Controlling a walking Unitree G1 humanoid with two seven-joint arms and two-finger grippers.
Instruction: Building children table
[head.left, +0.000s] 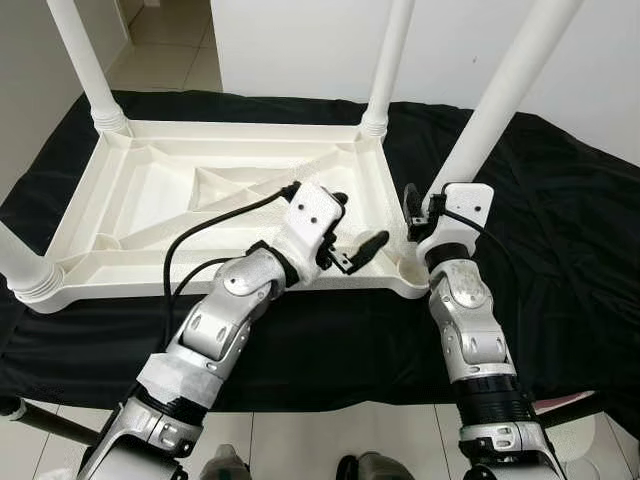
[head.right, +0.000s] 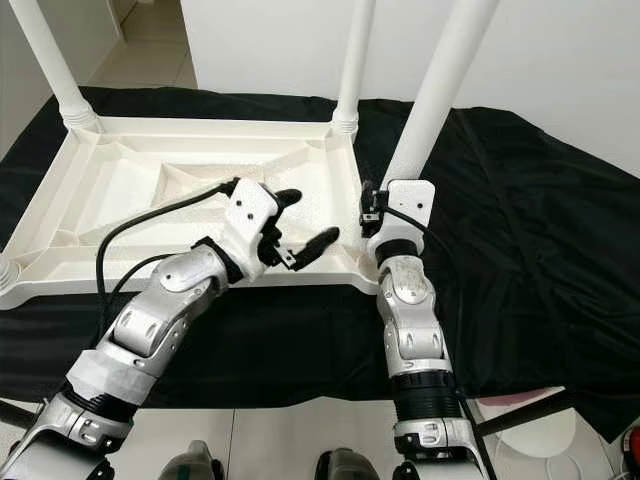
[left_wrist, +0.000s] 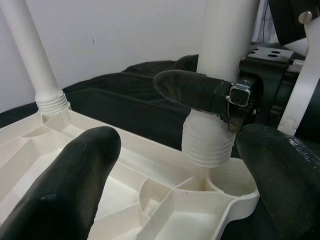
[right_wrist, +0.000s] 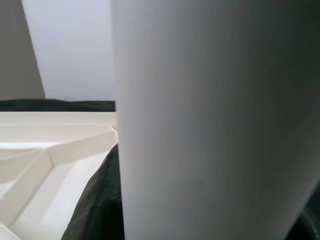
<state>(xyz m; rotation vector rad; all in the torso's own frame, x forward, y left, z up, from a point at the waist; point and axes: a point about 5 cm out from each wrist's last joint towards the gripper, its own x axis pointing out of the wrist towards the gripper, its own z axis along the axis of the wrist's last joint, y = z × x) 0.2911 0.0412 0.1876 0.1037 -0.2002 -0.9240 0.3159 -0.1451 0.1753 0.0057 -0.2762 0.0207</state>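
1. Fingers of the left gripper (head.left: 352, 246) are spread wide and hold nothing. They hang just above the white table top (head.left: 150, 190), near its front right corner.
2. The table top lies upside down on a black cloth (head.left: 560, 230). Three white legs stick up from its corners.
3. The right gripper (head.right: 372, 212) is pressed against a fourth leg (head.left: 500, 90), low down by its foot. One black finger (left_wrist: 192, 90) lies across this leg in the left wrist view, so it seems to hold the leg.
4. The left wrist view shows the ridged end of that leg (left_wrist: 207, 142) beside a round cup at the corner. The head views do not show this so close.
5. The right wrist view shows the leg (right_wrist: 210, 120) very close up, with a bit of table top (right_wrist: 55, 165) beside it.
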